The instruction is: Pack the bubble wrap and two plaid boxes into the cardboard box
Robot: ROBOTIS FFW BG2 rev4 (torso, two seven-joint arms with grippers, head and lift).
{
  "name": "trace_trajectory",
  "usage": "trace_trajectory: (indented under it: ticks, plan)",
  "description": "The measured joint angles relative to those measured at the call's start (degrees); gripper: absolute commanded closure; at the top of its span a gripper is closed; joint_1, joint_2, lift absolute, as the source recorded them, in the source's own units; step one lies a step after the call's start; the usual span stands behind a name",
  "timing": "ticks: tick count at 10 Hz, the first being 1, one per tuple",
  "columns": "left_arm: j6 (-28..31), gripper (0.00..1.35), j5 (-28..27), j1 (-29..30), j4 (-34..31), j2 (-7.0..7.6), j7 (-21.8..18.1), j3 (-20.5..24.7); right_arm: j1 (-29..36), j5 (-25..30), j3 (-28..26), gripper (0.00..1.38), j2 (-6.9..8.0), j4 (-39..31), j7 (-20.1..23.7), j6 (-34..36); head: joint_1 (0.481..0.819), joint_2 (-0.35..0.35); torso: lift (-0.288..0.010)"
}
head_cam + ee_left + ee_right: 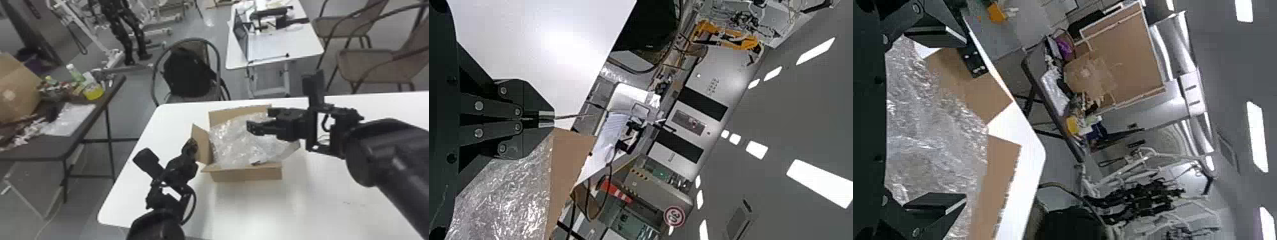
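While L gripper (pixel 191 145) has 2 fingers clamped on 1 side flap (pixel 204 148) of 1 cardboard box (pixel 249 174), R gripper (pixel 258 119) hangs w/ 2 fingers apart over 1 bundle of bubble wrap (pixel 234 145), in box on white tbl (pixel 255 207).

Crinkled clear bubble wrap (pixel 234 145) inside the open cardboard box (pixel 247 175)

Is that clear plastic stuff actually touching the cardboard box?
Touching. The head view shows the bubble wrap lying in the cardboard box, right up against its left flap.
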Motion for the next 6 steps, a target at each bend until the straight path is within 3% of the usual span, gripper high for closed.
trace_trajectory:
  ticks: [2, 3, 5, 6]
  plan:
    - [-1.4, 1.21, 0.7, 1.1, -0.1, 0.00, 0.0, 1.1, 11.5, 11.2, -7.4, 0.18, -0.15, -19.1, -6.5, 2.2, 0.695, 0.350, -0.050]
    - [-2.3, 1.21, 1.4, 2.1, -0.1, 0.00, 0.0, 2.2, 18.2, 14.1, -10.3, 0.18, -1.50, -26.1, -11.6, 2.3, 0.695, 0.350, -0.050]
    - [-3.4, 1.21, 3.3, 3.9, -0.2, 0.00, 0.0, 3.7, 28.7, 15.8, -16.0, 0.18, -4.62, -34.1, -18.5, 4.3, 0.695, 0.346, -0.050]
    - [-3.5, 1.21, 3.6, 4.3, -0.4, 0.00, 0.0, 3.9, 30.9, 18.1, -18.1, 0.18, -5.22, -37.0, -20.0, 7.8, 0.695, 0.317, -0.050]
